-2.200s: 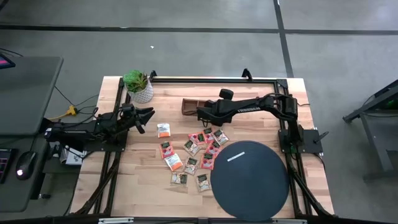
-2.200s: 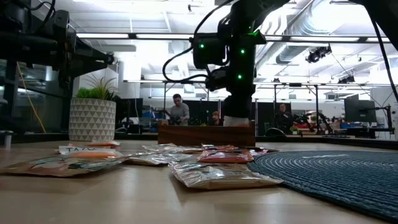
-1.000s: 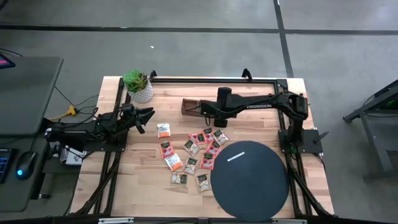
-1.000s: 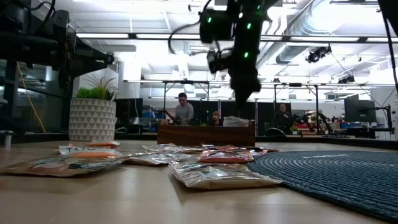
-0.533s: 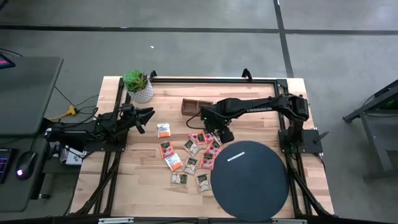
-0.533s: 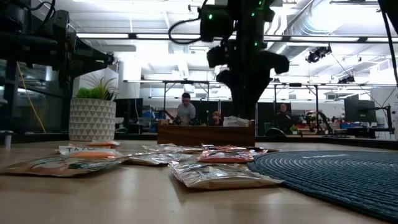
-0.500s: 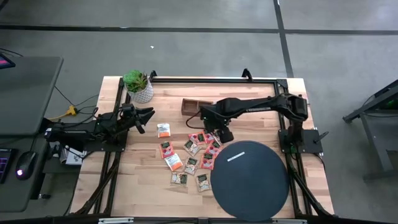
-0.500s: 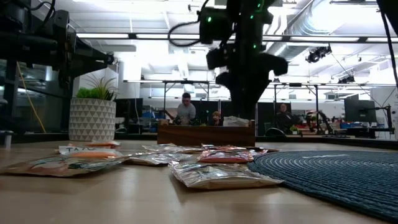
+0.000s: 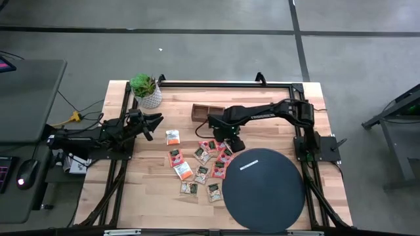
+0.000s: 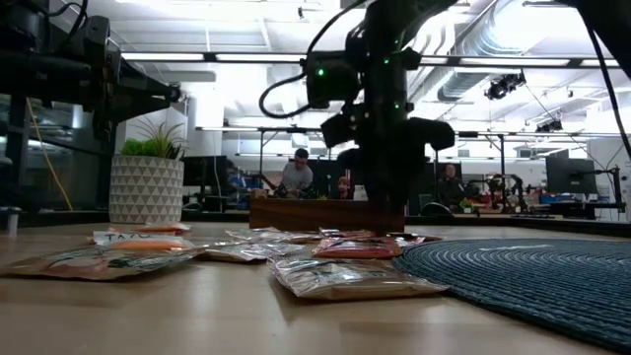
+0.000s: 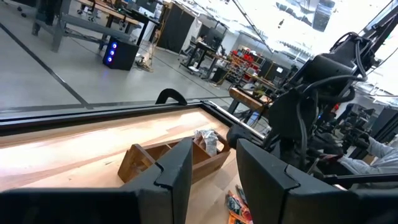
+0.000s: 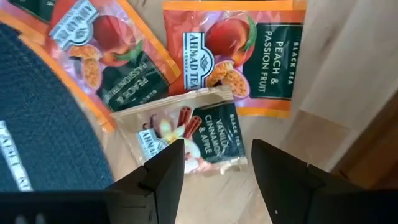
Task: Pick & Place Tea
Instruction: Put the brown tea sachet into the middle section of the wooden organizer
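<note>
Left gripper (image 9: 156, 120) waits with fingers apart, well left of the wooden tray (image 9: 206, 112). Right gripper (image 9: 234, 143) points down just in front of that tray, fingers spread and empty over the tea sachets (image 9: 203, 162) on the counter (image 9: 151, 190). Its wrist view alone shows a vanilla-cinnamon sachet (image 12: 186, 132) lying between the fingers (image 12: 163, 174).

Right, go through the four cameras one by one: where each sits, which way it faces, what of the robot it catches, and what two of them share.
High view: overhead, straight down on the table; both arms, left gripper parked near the plant pot.
Low view: table height, facing the room; right arm hangs above the sachets.
Left wrist view: looks across to the wooden tray past its own open fingers.
Right wrist view: points down at a vanilla sachet between open fingers.
Shared: high and right wrist views both show the black disc.
</note>
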Controlling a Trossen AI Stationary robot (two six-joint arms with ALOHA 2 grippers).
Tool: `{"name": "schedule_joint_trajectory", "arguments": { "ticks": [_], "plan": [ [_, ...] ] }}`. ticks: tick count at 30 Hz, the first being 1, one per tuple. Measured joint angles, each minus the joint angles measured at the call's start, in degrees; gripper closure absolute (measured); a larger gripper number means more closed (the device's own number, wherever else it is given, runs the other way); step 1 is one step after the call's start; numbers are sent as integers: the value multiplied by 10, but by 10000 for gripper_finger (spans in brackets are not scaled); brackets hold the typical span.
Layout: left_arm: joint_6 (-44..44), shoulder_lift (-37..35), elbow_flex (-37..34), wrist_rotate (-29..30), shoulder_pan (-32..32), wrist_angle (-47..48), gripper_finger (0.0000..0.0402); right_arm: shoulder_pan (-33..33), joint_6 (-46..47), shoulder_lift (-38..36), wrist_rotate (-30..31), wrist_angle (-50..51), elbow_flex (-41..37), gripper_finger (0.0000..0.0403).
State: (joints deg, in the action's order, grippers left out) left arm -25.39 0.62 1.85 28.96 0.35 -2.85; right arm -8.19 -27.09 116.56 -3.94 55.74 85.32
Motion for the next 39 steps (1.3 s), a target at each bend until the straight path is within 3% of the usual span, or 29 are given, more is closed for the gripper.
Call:
{"name": "schedule_joint_trajectory", "arguments": {
  "ticks": [18,22,32,39],
  "plan": [
    [0,0,0,0,0,0,278,-11,21,33,-11,-20,0,223],
    [0,0,0,0,0,0,278,-12,31,33,-6,-21,0,258],
    [0,0,0,0,0,0,278,-12,75,33,-5,-26,0,393],
    [0,0,0,0,0,0,278,-12,91,32,6,-30,0,400]
  ]
}}
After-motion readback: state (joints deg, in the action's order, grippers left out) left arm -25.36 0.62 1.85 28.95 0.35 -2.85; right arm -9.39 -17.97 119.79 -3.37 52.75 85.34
